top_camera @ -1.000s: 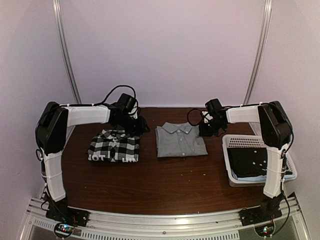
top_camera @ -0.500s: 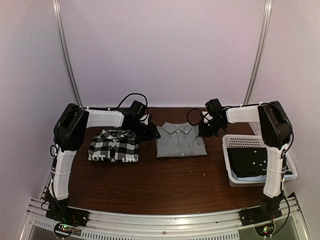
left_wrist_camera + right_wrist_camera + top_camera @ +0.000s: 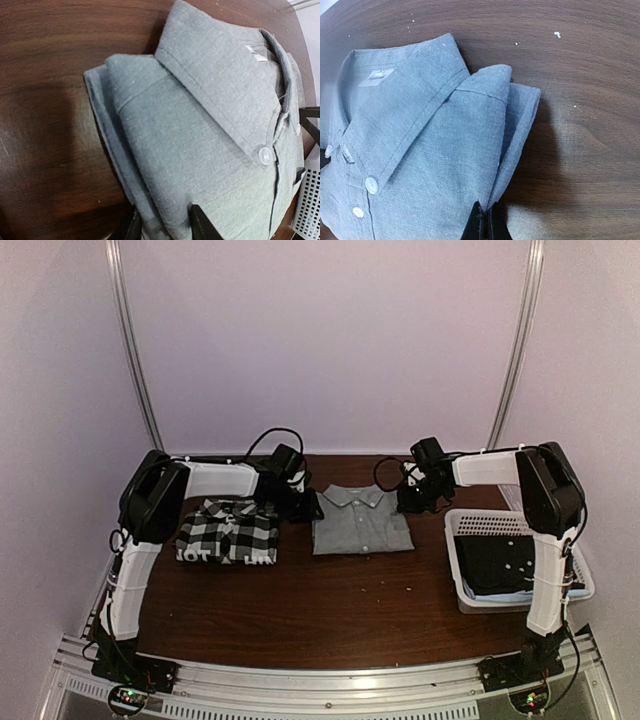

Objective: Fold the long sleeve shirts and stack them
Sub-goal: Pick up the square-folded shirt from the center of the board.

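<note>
A plain grey shirt (image 3: 360,522) lies folded in a rectangle, collar to the back, in the middle of the table. A black-and-white checked shirt (image 3: 228,532) lies folded to its left. My left gripper (image 3: 306,503) is at the grey shirt's left edge. In the left wrist view the gripper (image 3: 165,227) is open, with the folded edge of the grey shirt (image 3: 210,125) between its jaws. My right gripper (image 3: 411,502) is at the shirt's right edge. In the right wrist view it (image 3: 486,221) is shut on a thin fold of the grey shirt (image 3: 420,150).
A white slotted basket (image 3: 455,555) stands at the right of the table with dark clothing (image 3: 505,565) inside. The back wall and two metal poles are close behind the shirts.
My left arm has swung right, from over the checked shirt to the grey shirt's left edge. The right arm has kept its grip and not moved.
</note>
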